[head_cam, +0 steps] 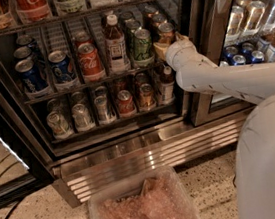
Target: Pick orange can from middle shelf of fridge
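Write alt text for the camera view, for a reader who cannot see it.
The robot's white arm reaches from the right into the fridge, with the gripper at the orange can at the right end of the middle shelf. A green can, a bottle, a red can and blue cans stand beside it along the shelf.

Amber-orange can with brownish markings, pale hand against it, red Coca-Cola can, seemingly green can

The orange can was seen as glossy metal with a silvery lid, set on the dark wire middle shelf. The gripper, placed against that can, was borne by a smooth, matt white arm. The fridge was faced below in ribbed, shiny steel.
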